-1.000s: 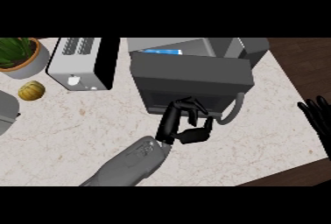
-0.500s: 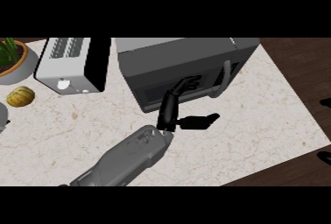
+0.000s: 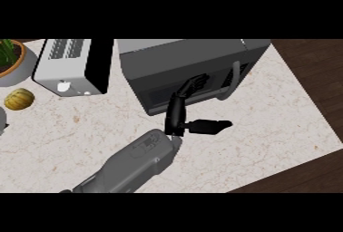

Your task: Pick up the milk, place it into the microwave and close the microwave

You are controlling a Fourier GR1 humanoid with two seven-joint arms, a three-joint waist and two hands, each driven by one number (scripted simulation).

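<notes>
Right now you have only one hand to work from: the left hand (image 3: 177, 108), at the middle of the view on a grey forearm (image 3: 134, 163) that comes up from the near left, with its elbow end cut off by the lower edge. The hand is spread rather than curled. Its fingers (image 3: 195, 84) reach away from you and their tips lie against the dark front of the microwave (image 3: 167, 68), just left of the door handle (image 3: 232, 79). The thumb (image 3: 211, 125) sticks out to the right above the counter (image 3: 268, 118) and holds nothing. You cannot quite tell whether the fingertips bend a little where they meet the door. The door looks flush with the microwave's body, though from this steep angle the seam is hard to make out. The milk shows nowhere in your view; the door's dark front hides whatever is inside the microwave, so you cannot confirm it is in there. Your right hand is outside the view. Left of the microwave stands a pale toaster (image 3: 70, 65) with slots on top. Further left a potted plant (image 3: 13, 68) is cut off by the left edge, with a small yellow round fruit (image 3: 19, 99) just nearer to you. At the far right, dark wood floor (image 3: 315, 68) shows past the counter's edge.
</notes>
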